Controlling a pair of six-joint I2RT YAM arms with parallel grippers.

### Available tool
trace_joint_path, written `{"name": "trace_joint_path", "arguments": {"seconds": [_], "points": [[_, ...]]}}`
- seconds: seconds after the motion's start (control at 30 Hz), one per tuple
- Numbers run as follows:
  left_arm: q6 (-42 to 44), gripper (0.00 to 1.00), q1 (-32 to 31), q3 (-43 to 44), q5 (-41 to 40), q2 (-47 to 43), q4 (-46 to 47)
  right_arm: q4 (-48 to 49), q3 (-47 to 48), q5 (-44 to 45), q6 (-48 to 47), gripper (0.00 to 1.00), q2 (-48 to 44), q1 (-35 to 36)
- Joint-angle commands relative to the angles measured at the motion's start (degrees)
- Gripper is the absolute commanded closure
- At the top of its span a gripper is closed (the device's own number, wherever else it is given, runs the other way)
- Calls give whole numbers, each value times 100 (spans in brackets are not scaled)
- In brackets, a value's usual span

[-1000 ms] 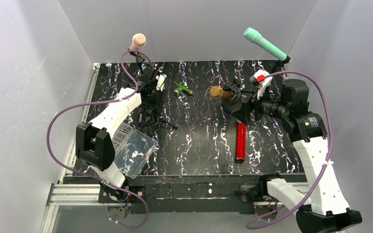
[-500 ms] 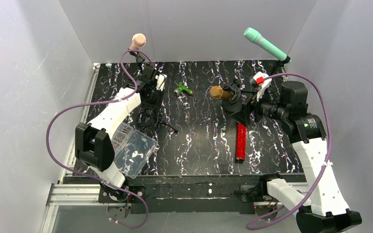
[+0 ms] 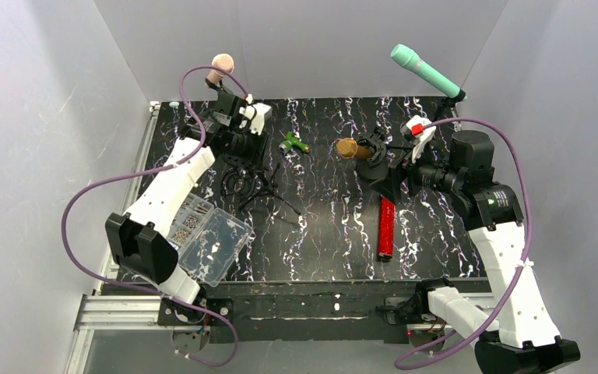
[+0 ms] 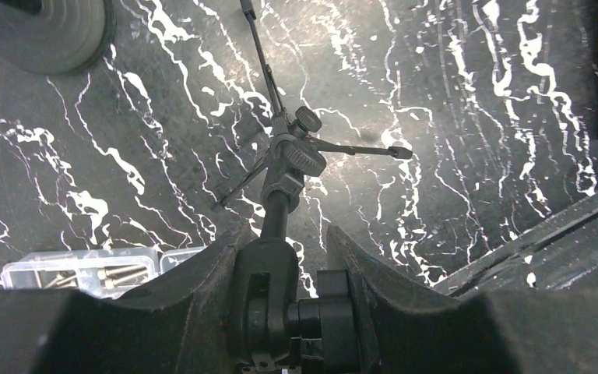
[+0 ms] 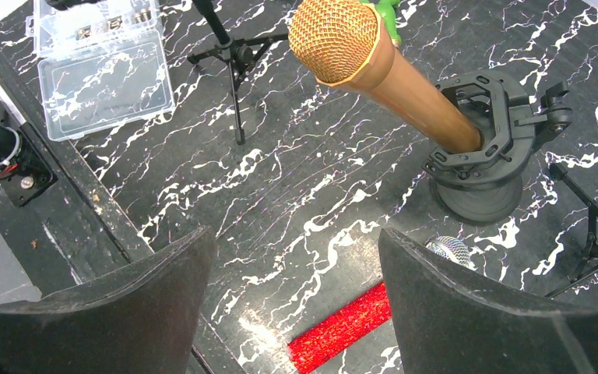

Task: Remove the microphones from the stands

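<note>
A pink microphone (image 3: 221,64) sits on top of a black tripod stand (image 3: 269,191) at the back left. My left gripper (image 3: 241,125) is shut on another tripod stand's upper swivel joint (image 4: 269,296). In the left wrist view the pole and tripod legs (image 4: 284,179) hang below the left gripper (image 4: 284,234), and the pink microphone is out of sight. A gold microphone (image 3: 352,149) leans in a black shock-mount stand (image 5: 483,148). My right gripper (image 3: 393,167) stands open just right of it. Nothing is between the right gripper's (image 5: 296,234) fingers.
A red glitter microphone (image 3: 387,227) lies flat below the right gripper. A teal microphone (image 3: 424,70) stands on a stand at the back right. A clear plastic box (image 3: 210,238) of screws sits front left. A small green object (image 3: 293,143) lies mid-back.
The left gripper closed on the stand's joint, then pulled up and back. The tripod legs swung right off their old spot. The right arm has not moved.
</note>
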Motion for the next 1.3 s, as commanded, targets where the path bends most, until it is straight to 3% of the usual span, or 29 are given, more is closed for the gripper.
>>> {"name": "trace_joint_path", "arguments": {"seconds": [0.0, 0.3, 0.47, 0.77, 0.87, 1.27], "points": [[268, 100, -22, 563, 489, -517, -671, 260, -17, -56, 75, 14, -80, 21], [204, 100, -19, 510, 505, -732, -741, 285, -20, -85, 88, 14, -53, 19], [448, 100, -23, 937, 316, -910, -1094, 243, -34, -34, 66, 14, -121, 19], [1299, 100, 97, 1708, -1083, -1426, -1978, 256, 47, -123, 83, 14, -43, 19], [1347, 100, 462, 1877, -1245, -1539, -2055, 251, 79, -164, 100, 14, -11, 16], [1229, 100, 2312, 2429, -673, -1043, -1982, 286, 22, -188, 95, 14, -54, 19]]}}
